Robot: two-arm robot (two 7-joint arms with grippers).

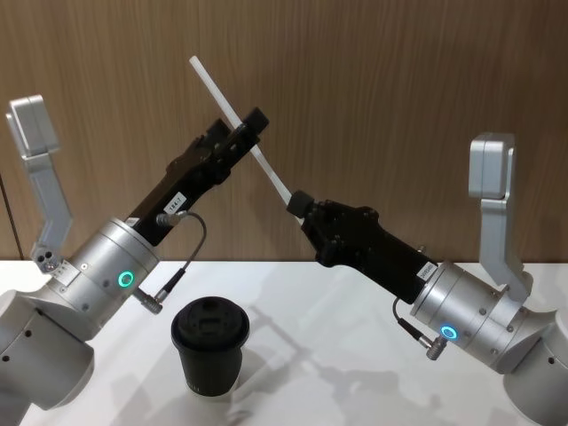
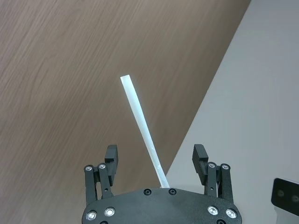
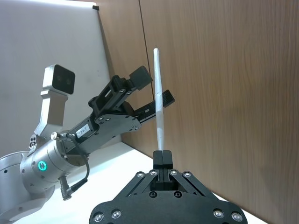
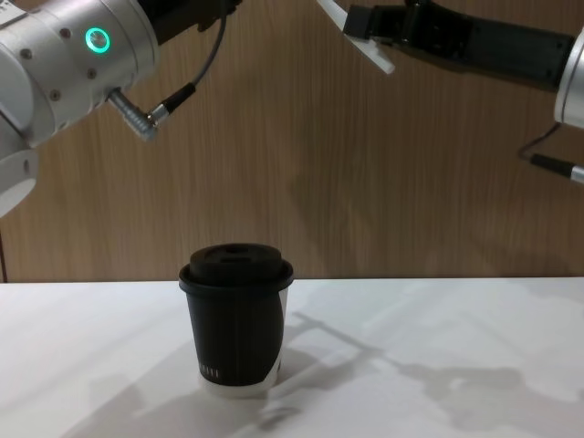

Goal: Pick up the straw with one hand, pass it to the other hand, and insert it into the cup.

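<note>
- Head view: the left gripper (image 1: 241, 127) reaches up and toward the middle from its elbow-bent arm. Its fingers sit on either side of the straw (image 1: 272, 176), about halfway along it.
- Also there, the right gripper (image 1: 300, 202) angles up and inward from the other side and pinches the straw's lower end. The straw slants through the air against the wooden wall (image 1: 399, 89), with its upper end leaning toward the left arm.
- The cup (image 1: 210, 346) stands upright with its lid on, on the white table (image 1: 355, 382). It is well below the straw and nearer the left arm.
- Left wrist view: the left gripper (image 2: 155, 154) is spread wide. The straw (image 2: 140, 121) runs up the gap between the fingers (image 2: 111, 156) and touches neither one.
- Right wrist view: the right gripper (image 3: 162, 156) has its fingers pressed together on the foot of the straw (image 3: 159, 102), which rises almost straight from them. Farther off, the left gripper (image 3: 155, 87) straddles the straw with both fingers apart from it.
- Chest view: the right gripper (image 4: 365, 23) comes in at the top edge, and the short lower tip of the straw (image 4: 376, 55) pokes out beneath it. The cup (image 4: 237, 319) sits on the table (image 4: 456, 365) far below, off toward the left arm's side.
</note>
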